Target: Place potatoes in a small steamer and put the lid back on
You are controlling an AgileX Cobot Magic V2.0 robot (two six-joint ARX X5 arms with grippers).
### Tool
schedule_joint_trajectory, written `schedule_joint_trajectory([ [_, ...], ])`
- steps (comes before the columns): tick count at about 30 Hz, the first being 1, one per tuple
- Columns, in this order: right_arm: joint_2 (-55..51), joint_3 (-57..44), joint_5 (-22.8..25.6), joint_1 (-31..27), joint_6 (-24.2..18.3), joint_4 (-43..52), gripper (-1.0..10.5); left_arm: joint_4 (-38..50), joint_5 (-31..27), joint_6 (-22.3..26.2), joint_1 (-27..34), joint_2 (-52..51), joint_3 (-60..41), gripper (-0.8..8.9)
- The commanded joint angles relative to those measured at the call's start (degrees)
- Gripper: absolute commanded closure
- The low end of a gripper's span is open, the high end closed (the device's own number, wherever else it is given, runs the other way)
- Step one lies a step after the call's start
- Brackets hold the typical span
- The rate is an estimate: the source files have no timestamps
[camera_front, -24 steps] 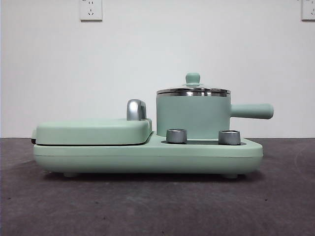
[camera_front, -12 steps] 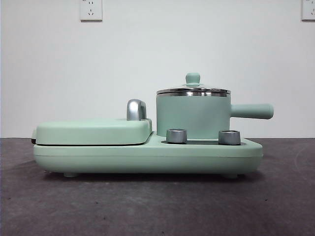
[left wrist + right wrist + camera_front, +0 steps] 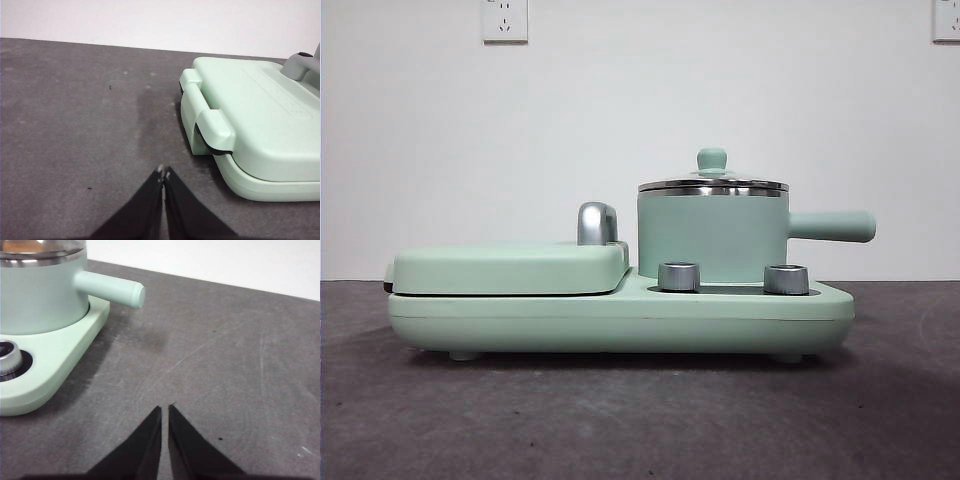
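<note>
The small steamer (image 3: 712,238), a mint-green pot with a straight side handle (image 3: 832,226), stands on the right of the green cooker base (image 3: 620,320). The glass lid (image 3: 712,184) with its green knob sits closed on the pot. The potato is not clearly visible; in the right wrist view an orange-brown patch shows through the lid (image 3: 30,246) above the steamer (image 3: 40,295). My right gripper (image 3: 165,409) is shut and empty over bare table, to the side of the pot's handle (image 3: 110,290). My left gripper (image 3: 163,172) is shut and empty near the griddle's end (image 3: 207,125).
The flat green griddle (image 3: 510,265) with a chrome handle (image 3: 596,222) fills the base's left half. Two steel dials (image 3: 679,276) (image 3: 786,279) stand in front of the pot. Dark grey table lies around the cooker, with a white wall behind.
</note>
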Motion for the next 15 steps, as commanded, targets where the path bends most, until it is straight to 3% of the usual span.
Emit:
schedule_joint_trajectory([
  [1, -3.17, -1.81, 0.02, -0.63, -0.04, 0.96, 9.3, 0.85, 0.04, 0.52, -0.04, -0.07, -1.11, 8.07],
  [8, -5.88, -5.88, -0.74, -1.14, 2.97, 3.96, 9.3, 0.98, 0.04, 0.55, -0.02, -0.09, -1.11, 8.07],
  [15, -5.88, -5.88, -0.55, -1.07, 2.97, 9.07, 9.3, 0.92, 0.04, 0.55, -0.04, -0.11, -1.09, 8.07],
])
